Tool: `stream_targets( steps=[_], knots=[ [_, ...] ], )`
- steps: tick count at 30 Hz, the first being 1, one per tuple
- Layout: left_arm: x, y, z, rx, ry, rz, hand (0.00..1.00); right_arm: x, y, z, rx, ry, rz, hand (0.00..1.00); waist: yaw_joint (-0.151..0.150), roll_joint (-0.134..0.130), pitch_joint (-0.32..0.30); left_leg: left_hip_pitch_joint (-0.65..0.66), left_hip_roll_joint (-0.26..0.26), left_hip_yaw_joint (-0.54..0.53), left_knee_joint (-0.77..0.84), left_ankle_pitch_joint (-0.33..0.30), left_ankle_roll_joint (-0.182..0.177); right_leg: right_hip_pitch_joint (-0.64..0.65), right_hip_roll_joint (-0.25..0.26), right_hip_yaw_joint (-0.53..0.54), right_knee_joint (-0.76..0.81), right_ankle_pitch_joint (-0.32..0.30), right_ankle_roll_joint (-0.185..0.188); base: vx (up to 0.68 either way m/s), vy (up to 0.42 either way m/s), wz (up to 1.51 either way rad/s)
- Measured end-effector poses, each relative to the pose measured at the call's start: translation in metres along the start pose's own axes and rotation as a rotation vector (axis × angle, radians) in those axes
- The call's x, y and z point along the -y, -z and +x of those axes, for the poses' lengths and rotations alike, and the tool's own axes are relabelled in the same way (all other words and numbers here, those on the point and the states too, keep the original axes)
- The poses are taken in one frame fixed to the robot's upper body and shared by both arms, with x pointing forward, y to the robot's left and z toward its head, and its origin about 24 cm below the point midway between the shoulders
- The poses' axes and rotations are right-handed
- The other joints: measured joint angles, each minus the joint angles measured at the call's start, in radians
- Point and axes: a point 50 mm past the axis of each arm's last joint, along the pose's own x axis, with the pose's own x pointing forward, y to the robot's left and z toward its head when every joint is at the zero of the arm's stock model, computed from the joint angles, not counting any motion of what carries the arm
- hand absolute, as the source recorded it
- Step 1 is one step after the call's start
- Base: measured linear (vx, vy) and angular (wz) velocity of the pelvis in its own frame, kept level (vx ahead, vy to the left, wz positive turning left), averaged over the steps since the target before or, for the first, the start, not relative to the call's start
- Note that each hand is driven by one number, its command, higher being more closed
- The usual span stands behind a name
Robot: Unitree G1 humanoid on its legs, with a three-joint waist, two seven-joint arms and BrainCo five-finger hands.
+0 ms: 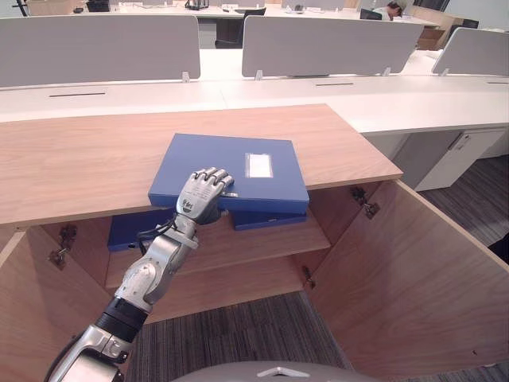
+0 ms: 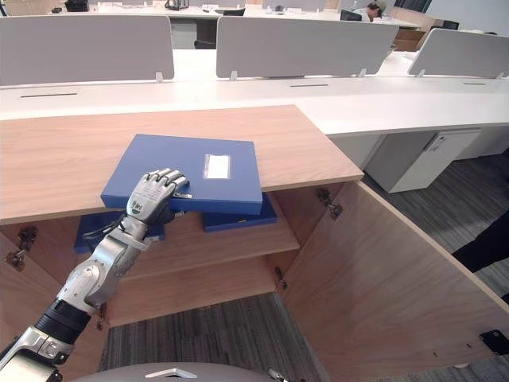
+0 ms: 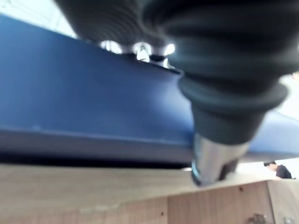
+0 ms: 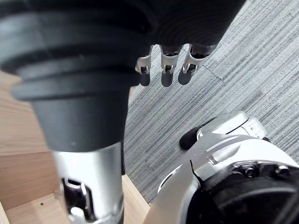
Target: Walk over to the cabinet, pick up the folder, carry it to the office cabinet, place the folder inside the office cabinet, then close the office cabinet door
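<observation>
right hand (image 4: pixel 164 65): dark ribbed cover close to the lens, silver fingers (image 4: pixel 189 64) with dark tips in a row past it, loosely bent, spaced slightly apart, nothing between them. thumb (image 4: pixel 88 186) apart from the fingers, silver, extended, touching nothing. beyond the fingers: grey carpet (image 4: pixel 243 79) with fine stripes, a seam between tiles visible. beside the thumb: light wood panel (image 4: pixel 18 140), its edge meeting the carpet.
</observation>
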Motion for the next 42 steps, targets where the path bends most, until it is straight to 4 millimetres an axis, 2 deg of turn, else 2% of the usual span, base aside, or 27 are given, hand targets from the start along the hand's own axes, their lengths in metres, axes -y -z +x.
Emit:
stream_targets(
  steps=[9,16,22,28,33,37,42],
  knots=[
    [-0.015,0.017,0.005,-0.057,-0.077,0.032,1.0,-0.001,0.0,0.0,-0.001,-0.002,0.031,0.0,-0.003,0.001,-0.001,0.003,0.004,0.011,0.0,-0.007,-0.006,0.001,0.005,0.01,-0.007,0.0,-0.001,0.0,-0.017,-0.03],
    [-0.027,0.016,0.005,-0.067,-0.13,0.012,1.0,-0.003,-0.003,0.0,0.016,-0.01,0.034,0.0,0.002,0.002,0.0,0.01,0.009,0.022,0.0,-0.013,-0.004,0.002,0.011,0.021,-0.007,-0.003,-0.006,-0.01,-0.04,-0.06],
    [-0.06,0.003,-0.003,-0.108,-0.348,-0.177,1.0,-0.013,-0.014,-0.001,0.089,-0.042,0.052,0.0,0.012,0.004,-0.001,-0.006,0.019,0.024,0.001,-0.017,-0.009,-0.024,0.017,0.049,0.02,-0.002,-0.001,-0.01,-0.045,-0.03],
    [-0.084,0.003,-0.019,-0.187,-0.55,-0.365,1.0,-0.034,-0.037,-0.011,0.248,-0.131,0.063,0.0,0.023,0.006,-0.006,-0.021,0.023,0.027,0.006,-0.017,-0.008,-0.056,0.021,0.073,0.048,-0.002,-0.001,-0.03,-0.037,-0.03],
    [-0.102,0.008,-0.044,-0.301,-0.737,-0.523,1.0,-0.051,-0.071,-0.033,0.465,-0.199,0.134,0.0,0.035,0.008,-0.006,-0.02,0.024,0.024,0.0,-0.016,-0.004,-0.055,0.024,0.073,0.058,-0.001,-0.001,-0.05,-0.036,0.02],
    [-0.106,0.011,-0.061,-0.376,-0.819,-0.617,1.0,-0.051,-0.097,-0.051,0.617,-0.229,0.213,0.0,0.043,0.017,-0.004,-0.033,0.024,0.02,0.0,-0.018,-0.006,-0.064,0.024,0.07,0.062,-0.001,0.0,-0.06,-0.038,0.02],
    [-0.104,0.014,-0.084,-0.502,-0.902,-0.717,1.0,-0.05,-0.129,-0.084,0.829,-0.278,0.27,0.0,0.051,0.026,-0.002,-0.037,0.026,0.017,0.0,0.0,0.003,-0.074,0.026,0.068,0.062,0.002,0.004,-0.03,-0.045,0.02]
  ],
)
